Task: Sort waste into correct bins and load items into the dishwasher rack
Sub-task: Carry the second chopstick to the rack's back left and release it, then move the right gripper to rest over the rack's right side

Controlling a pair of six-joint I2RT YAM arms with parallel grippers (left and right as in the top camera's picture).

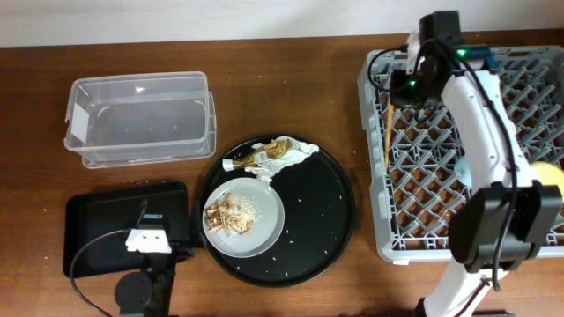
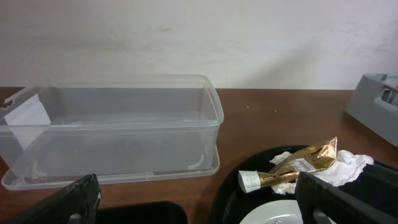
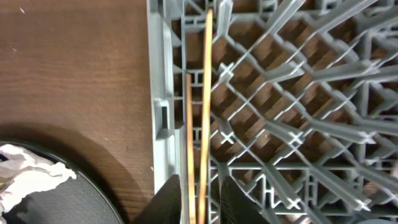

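Chopsticks [image 3: 207,93], in rack [image 3: 163,62]
We log them lying between the fingers of the right gripper [image 3: 200,202], slightly parted, not pinching; left gripper [image 2: 199,199] wide open, empty.

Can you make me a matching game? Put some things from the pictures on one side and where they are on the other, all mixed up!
Things:
1. chopsticks
2. gold wrapper
3. food scraps
4. clear tub

Places:
A. on the pale plate
B. inside the grey rack
C. lying on white napkins
D. on its lid on the wooden table

Pairs: 1-B, 2-C, 3-A, 4-D
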